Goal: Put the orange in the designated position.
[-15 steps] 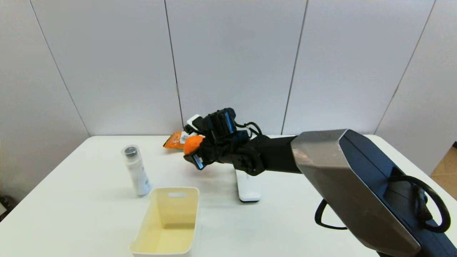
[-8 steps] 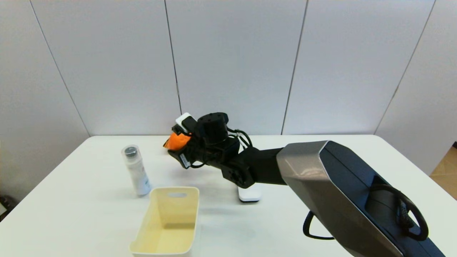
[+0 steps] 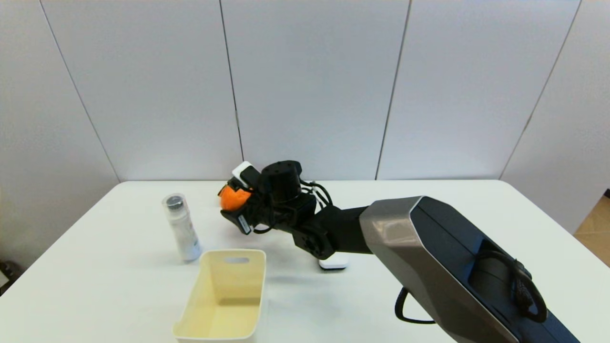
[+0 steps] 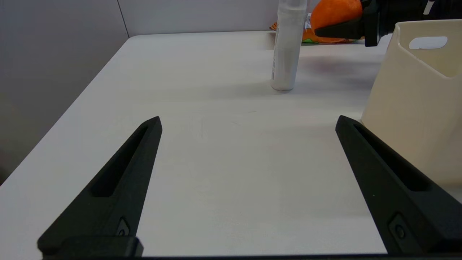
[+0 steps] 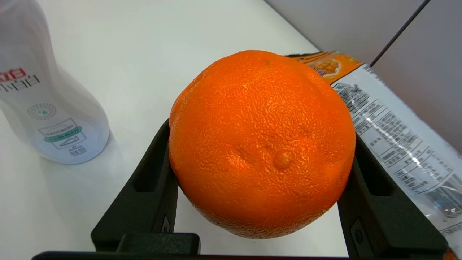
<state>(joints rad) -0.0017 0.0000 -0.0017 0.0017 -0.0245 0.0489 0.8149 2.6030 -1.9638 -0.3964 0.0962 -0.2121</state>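
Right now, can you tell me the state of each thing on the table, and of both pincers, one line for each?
orange: held off the table, clamped between the right pincer's fingers.
right pincer: shut on the orange, above the table's far side.
left pincer: open, holding nothing, low over bare table.
white bottle: upright, cap on.
cream bin: upright, nothing inside.
snack packet: lying flat by the wall.
white device: lying flat, mostly hidden under the right arm.
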